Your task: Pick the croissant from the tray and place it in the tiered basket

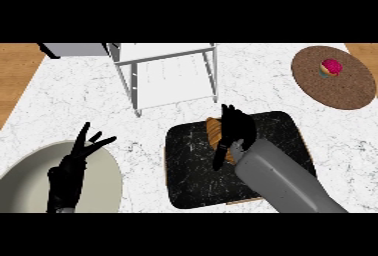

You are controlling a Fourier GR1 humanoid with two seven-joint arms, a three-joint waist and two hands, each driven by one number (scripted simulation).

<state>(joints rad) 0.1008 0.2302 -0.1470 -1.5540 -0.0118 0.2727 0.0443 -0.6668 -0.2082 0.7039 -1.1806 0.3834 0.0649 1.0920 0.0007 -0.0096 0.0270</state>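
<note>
The croissant [214, 131] is a golden-brown pastry lying near the far left part of the black tray [280, 130]. My right hand [238, 129] lies over it from the right, fingers stretched toward the tray's far edge and thumb pointing down along the croissant's near side; most of the pastry is hidden. The fingers look straight, not curled round it. The white tiered basket [171, 75] stands behind the tray at the counter's back. My left hand [74, 162] rests open at the lower left, fingers up.
A pale oval plate [29, 182] lies under my left hand at the lower left. A round brown mat [347, 85] with a small red and green object [330, 67] sits at the back right. Wooden floor shows past the marble counter's left and right edges.
</note>
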